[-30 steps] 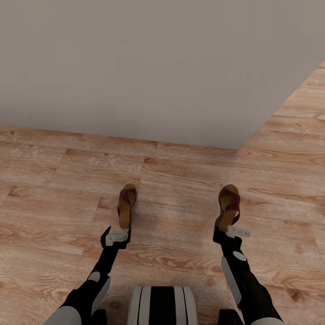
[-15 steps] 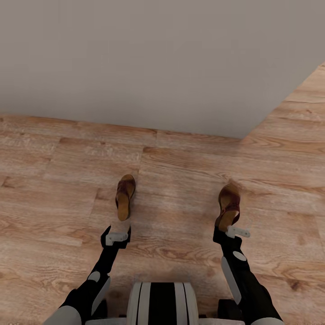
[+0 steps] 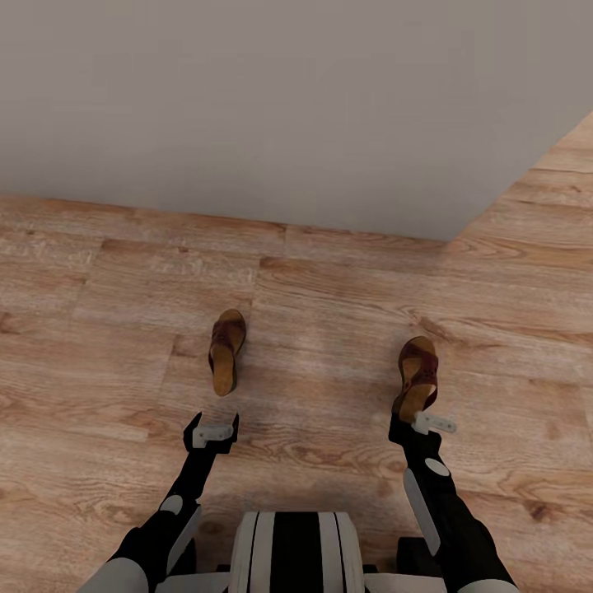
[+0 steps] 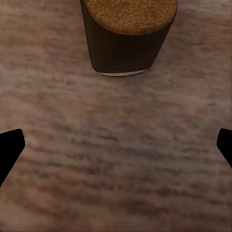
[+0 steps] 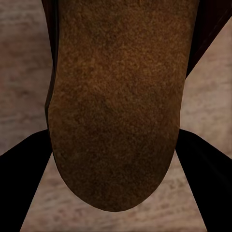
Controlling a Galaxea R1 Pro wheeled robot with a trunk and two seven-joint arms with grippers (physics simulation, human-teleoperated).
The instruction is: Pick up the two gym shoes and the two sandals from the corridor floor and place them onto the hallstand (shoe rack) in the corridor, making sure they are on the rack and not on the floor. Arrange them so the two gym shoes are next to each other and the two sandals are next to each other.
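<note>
Two dark brown leather sandals with tan insoles lie on the light brown wood-plank floor, in front of a plain grey wall.

The left sandal rests flat on the floor, a little way ahead of the left gripper. The gripper and the sandal are apart, with bare floor between them. In the left wrist view, the sandal's heel sits on the floor, and the two dark fingertips stand wide apart at the sides with nothing between them. So the left gripper is open and holds nothing.

The right sandal has its heel end right at the right gripper. In the right wrist view, the tan sole of this sandal is very close, and a dark finger shows on each side of its heel. The right gripper looks closed around the heel of the right sandal.

The two sandals are well apart from each other, both pointing toward the wall.
</note>
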